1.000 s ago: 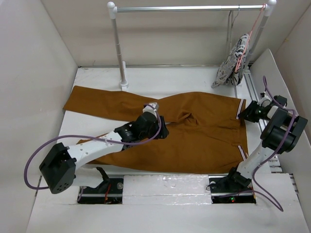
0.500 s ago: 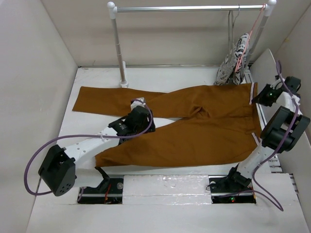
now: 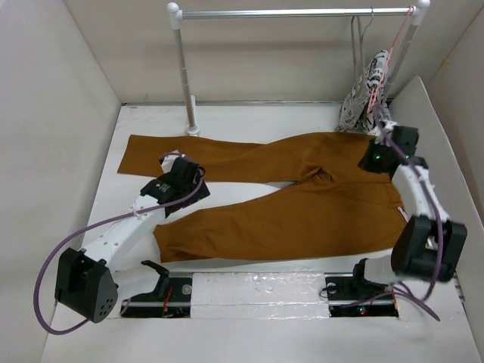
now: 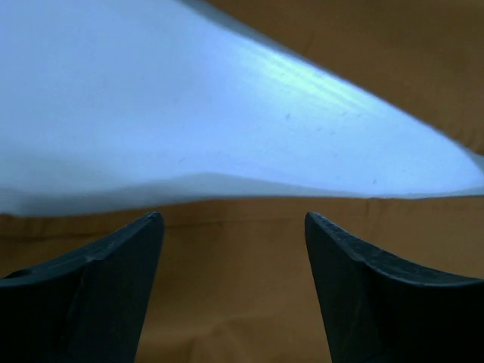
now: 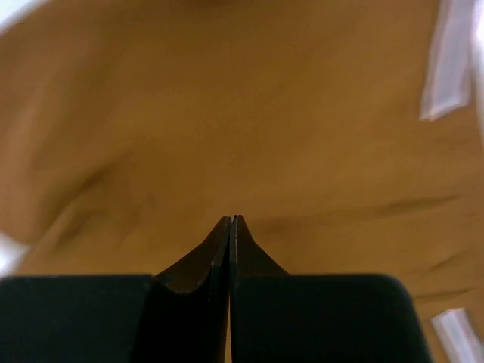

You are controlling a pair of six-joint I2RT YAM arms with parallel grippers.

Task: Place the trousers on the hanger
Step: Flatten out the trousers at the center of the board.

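Hovering wide open and empty, left jaws sit over a trousers leg edge, with bare table just ahead of them. Right jaws are pressed fully closed with nothing between, the trousers waist spread flat beneath them. Hanger hangs on rail, well beyond right jaws.

From my right wrist cam it's pretty much wall-to-wall trousers, rust-brown and kinda blurry, with a few soft creases running across on the right. My right hand has its two dark fingers pressed flat together, no gap and nothing visibly between them. There's a white strip at the top right and another white strip low right.
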